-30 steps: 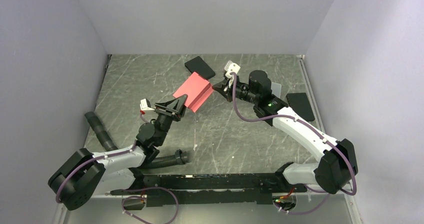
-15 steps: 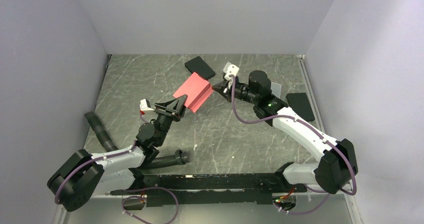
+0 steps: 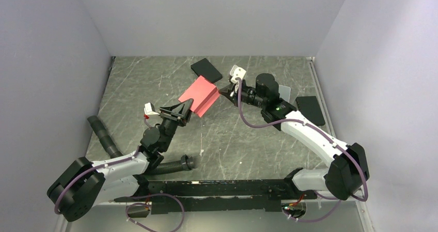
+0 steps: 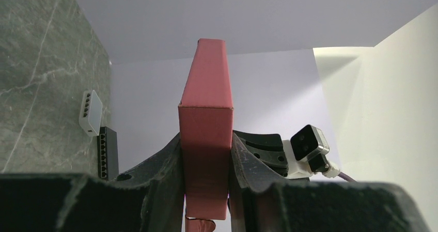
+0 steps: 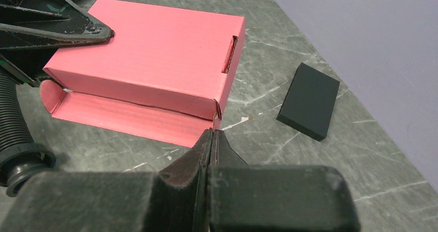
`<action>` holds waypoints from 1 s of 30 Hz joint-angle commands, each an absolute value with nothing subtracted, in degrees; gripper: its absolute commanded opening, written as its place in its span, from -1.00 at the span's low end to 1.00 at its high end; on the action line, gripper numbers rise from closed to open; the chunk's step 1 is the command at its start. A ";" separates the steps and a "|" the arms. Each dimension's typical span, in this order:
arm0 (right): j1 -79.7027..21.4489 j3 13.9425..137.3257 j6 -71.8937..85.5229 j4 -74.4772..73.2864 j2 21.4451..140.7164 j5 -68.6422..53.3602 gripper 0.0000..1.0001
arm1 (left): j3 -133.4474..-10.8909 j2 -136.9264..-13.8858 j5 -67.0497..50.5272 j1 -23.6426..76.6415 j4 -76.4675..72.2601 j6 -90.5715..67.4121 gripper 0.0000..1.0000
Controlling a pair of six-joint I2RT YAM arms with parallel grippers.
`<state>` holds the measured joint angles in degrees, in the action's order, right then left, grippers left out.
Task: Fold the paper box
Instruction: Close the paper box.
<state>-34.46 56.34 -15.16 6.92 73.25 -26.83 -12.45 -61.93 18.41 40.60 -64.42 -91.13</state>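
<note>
**Top external view.**
- The paper box [image 3: 199, 95] is held in the air above the middle of the table, between the two arms.
- The black flat box [image 3: 206, 69] lies just behind it.
- Compared with a second ago, you will find the box and both wrists where they were. Only the left arm's near end has shifted a trifle.
- Judgement: this is a pause, and the fold has not advanced.

**Left wrist view.**
- The left gripper [image 4: 205, 148] pinches the paper box [image 4: 205, 134] across its narrow thickness, one finger [image 4: 162, 162] on each broad face.
- This is your anchor.

**Right wrist view.**
- The paper box [image 5: 155, 61] is formed.
- One long flap [image 5: 129, 119] is open, lying flat along its near side.
- The right gripper [image 5: 212, 135] is pressed together, with its tip at the flap's corner. You cannot tell whether it nips the card.
- Judgement: closing that flap is what remains.
</note>
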 commanded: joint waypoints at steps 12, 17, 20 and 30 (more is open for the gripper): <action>-37.16 58.33 -9.01 5.15 74.23 -29.99 -1.00 | -15.44 -61.32 15.15 41.22 -66.48 -86.34 -1.00; -37.18 58.58 -8.15 5.02 74.34 -29.56 -1.00 | -15.73 -60.97 14.52 41.22 -65.83 -85.02 -1.00; -37.18 58.71 -8.08 4.84 74.41 -29.69 -1.00 | -16.07 -60.60 14.12 41.22 -64.90 -84.02 -1.00; -37.10 59.41 -7.43 4.01 74.98 -28.89 -1.00 | -18.20 -59.23 11.76 41.22 -59.96 -80.48 -1.00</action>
<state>-34.72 56.77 -10.35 4.08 74.30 -23.35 -14.09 -60.51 16.97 40.58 -59.83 -82.65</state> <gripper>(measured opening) 0.010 0.334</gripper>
